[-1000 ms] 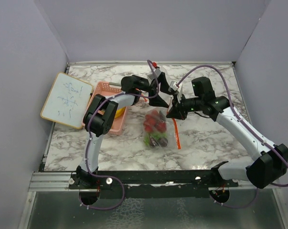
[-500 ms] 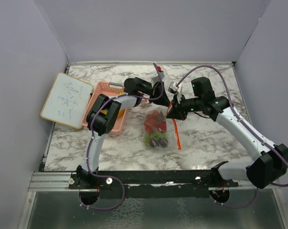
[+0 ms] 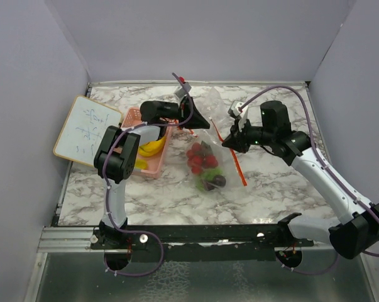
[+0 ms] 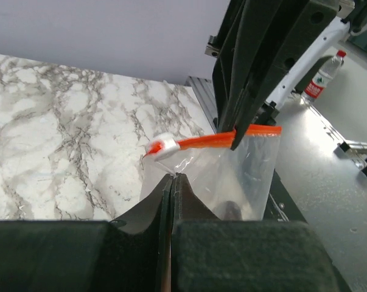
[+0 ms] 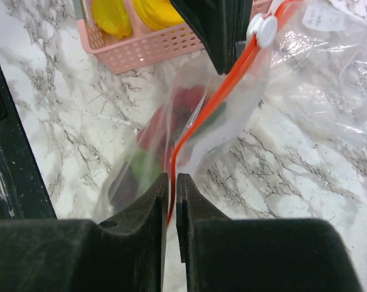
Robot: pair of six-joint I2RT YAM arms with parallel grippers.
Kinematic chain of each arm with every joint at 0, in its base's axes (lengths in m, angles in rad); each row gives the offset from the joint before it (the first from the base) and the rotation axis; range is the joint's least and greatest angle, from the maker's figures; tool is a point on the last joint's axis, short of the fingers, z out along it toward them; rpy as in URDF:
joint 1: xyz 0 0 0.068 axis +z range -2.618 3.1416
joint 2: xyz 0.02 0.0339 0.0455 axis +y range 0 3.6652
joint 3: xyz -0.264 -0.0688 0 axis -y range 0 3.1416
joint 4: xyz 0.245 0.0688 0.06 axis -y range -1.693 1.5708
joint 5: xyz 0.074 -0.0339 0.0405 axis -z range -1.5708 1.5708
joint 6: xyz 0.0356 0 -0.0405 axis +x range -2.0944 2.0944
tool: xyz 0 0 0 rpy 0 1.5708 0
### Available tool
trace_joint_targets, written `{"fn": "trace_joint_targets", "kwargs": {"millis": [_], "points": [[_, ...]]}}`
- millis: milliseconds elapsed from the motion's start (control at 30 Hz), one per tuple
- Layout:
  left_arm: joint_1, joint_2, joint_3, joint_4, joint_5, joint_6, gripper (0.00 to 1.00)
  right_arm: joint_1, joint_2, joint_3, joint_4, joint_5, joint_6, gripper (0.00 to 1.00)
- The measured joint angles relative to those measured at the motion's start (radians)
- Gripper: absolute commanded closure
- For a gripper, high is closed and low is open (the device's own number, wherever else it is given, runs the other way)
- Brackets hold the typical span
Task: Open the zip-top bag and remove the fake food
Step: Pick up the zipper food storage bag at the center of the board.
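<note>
Our left claw [image 4: 172, 182] is pinched shut on a fold of clear film just under the mouth of the transparent zip-top plastic bag [image 4: 250, 170]. Our right claw [image 5: 172, 180] is clamped narrow on the bag's orange zip strip [image 5: 202, 112], and the small white plastic slider [image 5: 262, 27] sits at the strip's far end, close to the left claw's tips. The two claws face each other closely above the white marbled worktop [image 3: 271, 182], with the bag's upper part held between them.

The glossy plastic toy fruits and vegetables [image 3: 205, 165], red, green and dark purple, lie bunched in the bag's lower end, which hangs above the worktop near the middle. Beside the bag stands the pink slotted plastic basket [image 3: 153, 165], with yellow banana-like pieces [image 3: 153, 147] in it.

We judge the step in hand to be parting the mouth. To do it well we draw the two lips straight apart, slowly, each claw gripping one wall only; if either has both layers, the mouth will not gape. We hold firm so the thin film does not slip out, and we raise the mouth no higher than needed, lest the bag's weight tear it from our grip
</note>
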Motion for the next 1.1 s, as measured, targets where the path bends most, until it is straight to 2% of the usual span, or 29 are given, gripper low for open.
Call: {"fn": "trace_joint_targets", "kwargs": {"millis": [67,133,267,533,733,900,1100], "points": [[0.013,-0.028,-0.036,0.000,-0.023,0.006,1.00,0.000,-0.027,-0.006,0.004,0.008,0.024,0.69],[0.037,-0.046,-0.077,0.000,-0.052,0.012,1.00,0.001,-0.050,-0.011,0.005,0.014,0.035,0.64],[0.071,-0.074,-0.174,0.000,-0.128,0.018,1.00,0.002,-0.071,-0.011,0.037,0.039,0.077,0.59],[0.066,-0.185,-0.333,-0.001,-0.262,0.050,1.00,0.010,-0.052,0.004,0.129,0.061,0.166,0.48],[0.064,-0.272,-0.392,-0.022,-0.315,0.132,1.00,0.143,0.039,0.066,0.196,0.185,0.188,0.47],[0.064,-0.404,-0.490,-0.136,-0.382,0.262,1.00,0.256,0.101,0.100,0.244,0.333,0.191,0.47],[0.062,-0.496,-0.525,-0.281,-0.433,0.382,1.00,0.290,0.119,0.110,0.324,0.499,0.230,0.49]]}}
